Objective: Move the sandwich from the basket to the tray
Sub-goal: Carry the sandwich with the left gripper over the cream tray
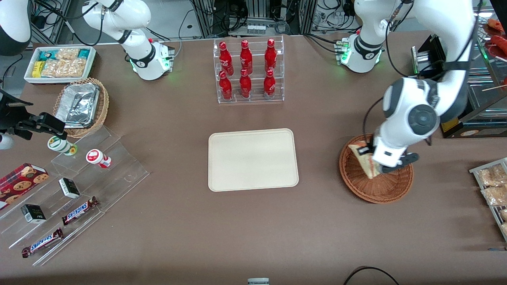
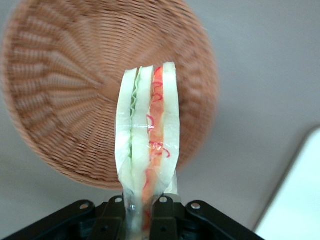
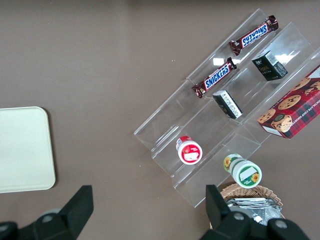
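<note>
Wicker is our landmark: the reddish-brown basket (image 1: 376,186) sits on the brown table (image 1: 253,229), toward the working arm's end. We see the gripper (image 1: 381,168) hanging over the basket, above its woven floor, with the arm's white wrist directly over it.

We find the sandwich (image 2: 148,140) pinched between the fingers (image 2: 165,220), which are drawn in narrow on the wedge's lower end (the wrist view shows both black tips pressing the wrapped bread from either side). From that grip the wedge stands straight out ahead of the gripper, cut edge facing the camera, so we can read its layers: pale bread, green, then red and orange filling. In the wrist view the basket lies under the sandwich as a blurred round of weave, and the wedge looks lifted clear of it, though we cannot tell for certain that nothing touches.

From the front we see the sandwich (image 1: 362,158) over the part of the basket that faces the tray (image 1: 252,159). The tray lies well apart from the basket, toward the parked arm's end, its cream surface bare. A rack of red bottles (image 1: 248,71) stands farther from the front camera than both the basket and the tray.
</note>
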You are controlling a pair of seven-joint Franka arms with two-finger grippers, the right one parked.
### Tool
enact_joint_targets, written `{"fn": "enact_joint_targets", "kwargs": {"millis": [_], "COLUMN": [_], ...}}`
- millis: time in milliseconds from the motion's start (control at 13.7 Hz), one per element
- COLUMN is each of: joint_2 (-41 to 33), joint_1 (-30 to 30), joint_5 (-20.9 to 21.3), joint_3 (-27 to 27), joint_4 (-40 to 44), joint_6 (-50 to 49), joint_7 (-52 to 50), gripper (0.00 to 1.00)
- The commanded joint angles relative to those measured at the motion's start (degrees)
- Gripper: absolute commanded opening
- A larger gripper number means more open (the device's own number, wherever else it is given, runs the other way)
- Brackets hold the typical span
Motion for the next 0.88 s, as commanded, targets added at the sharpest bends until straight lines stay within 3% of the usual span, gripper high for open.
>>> {"fn": "enact_joint_targets", "kwargs": {"millis": [0,438,803], "joint_2": [1.46,8.13,19.39], "joint_1": [-5.5,-17.97,-25.19], "joint_5": [-0.52,-5.17,-4.48], "joint_3": [0.35,0.35,0.44], "joint_4": [2.35,10.24,23.69], "joint_6": [-1.02,-1.11,-1.29], "joint_7": [-0.58,-2.32,-9.1], "gripper": [0.0,0.0,0.0]}}
